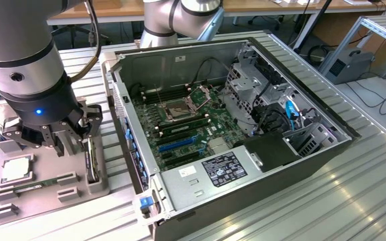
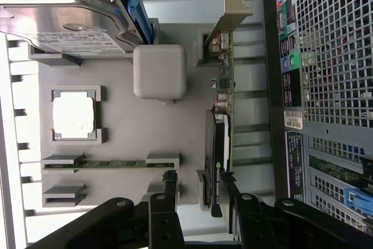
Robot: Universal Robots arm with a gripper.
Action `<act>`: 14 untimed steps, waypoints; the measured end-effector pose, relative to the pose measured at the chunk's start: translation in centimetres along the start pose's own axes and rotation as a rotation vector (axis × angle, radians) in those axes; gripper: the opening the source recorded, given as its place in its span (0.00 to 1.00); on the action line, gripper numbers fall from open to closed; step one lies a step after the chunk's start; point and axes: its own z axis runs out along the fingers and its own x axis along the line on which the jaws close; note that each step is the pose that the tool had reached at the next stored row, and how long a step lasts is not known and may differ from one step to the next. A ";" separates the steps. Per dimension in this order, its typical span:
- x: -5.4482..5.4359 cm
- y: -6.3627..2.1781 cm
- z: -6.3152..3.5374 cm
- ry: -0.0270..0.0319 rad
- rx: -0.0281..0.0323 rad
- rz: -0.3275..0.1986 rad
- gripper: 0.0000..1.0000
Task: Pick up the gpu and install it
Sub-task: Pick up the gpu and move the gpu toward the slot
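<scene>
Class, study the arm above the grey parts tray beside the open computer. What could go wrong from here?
The thin dark gpu card with a pale metal bracket stands on edge, nearer one finger of the open gripper than the other; closing might tip it.
The narrow green RAM stick lies near the other finger; a descent might strike it.
The perforated metal computer case stands close beside the grey tray; a lifted card could clip it.

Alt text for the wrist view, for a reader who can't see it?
The open gripper hangs over the gpu, which stands on edge in a grey parts tray, one finger right above it and the other off to its left. The tray also holds a hard drive, a processor and a RAM stick, beside the computer case.
</scene>
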 end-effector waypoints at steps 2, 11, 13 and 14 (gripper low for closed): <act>0.0 0.00 0.07 0.0000 0.0000 0.000 0.42; 0.0 -0.02 0.42 0.0000 0.0000 0.000 0.42; 0.0 -0.02 0.48 0.0000 0.0001 0.000 0.42; 0.0 -0.02 0.52 0.0000 0.0000 0.000 0.42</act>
